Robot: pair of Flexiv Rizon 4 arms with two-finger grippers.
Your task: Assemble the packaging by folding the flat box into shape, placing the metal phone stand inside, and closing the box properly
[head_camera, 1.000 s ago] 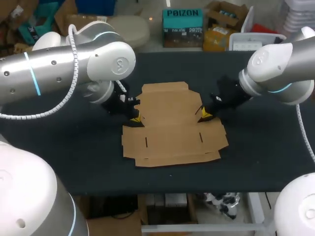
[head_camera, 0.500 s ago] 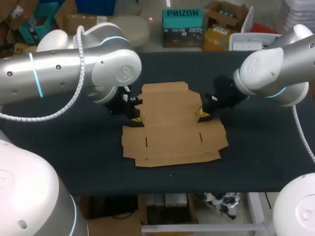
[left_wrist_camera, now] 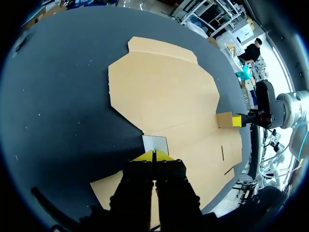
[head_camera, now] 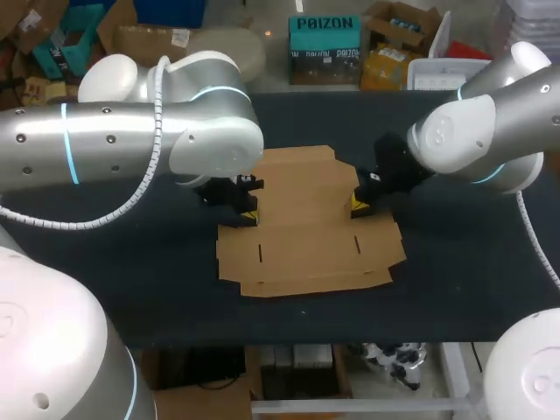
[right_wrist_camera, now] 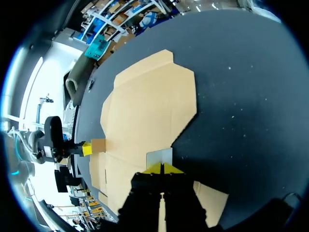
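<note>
A flat brown cardboard box (head_camera: pixel 306 232) lies unfolded in the middle of the black table. My left gripper (head_camera: pixel 248 213) is shut on the small side flap (left_wrist_camera: pixel 155 144) at the box's left edge, and the flap stands up between its yellow tips. On the opposite edge my right gripper (head_camera: pixel 358 206) is shut on the other side flap (right_wrist_camera: pixel 159 157), also raised. Each wrist view shows the other gripper across the box (left_wrist_camera: pixel 164 92): the right gripper (left_wrist_camera: pixel 236 120) and the left gripper (right_wrist_camera: pixel 87 148). No metal phone stand is in view.
Bare black table (head_camera: pixel 131 262) lies around the box on every side. The table's front edge (head_camera: pixel 289 339) runs a little beyond the box's near flap. My left arm's thick forearm (head_camera: pixel 131 140) hangs over the table's left part.
Both grippers have crept a little inward toward the box's middle, tipping the side flaps more upright. The left arm's elbow has swung further over the table.
</note>
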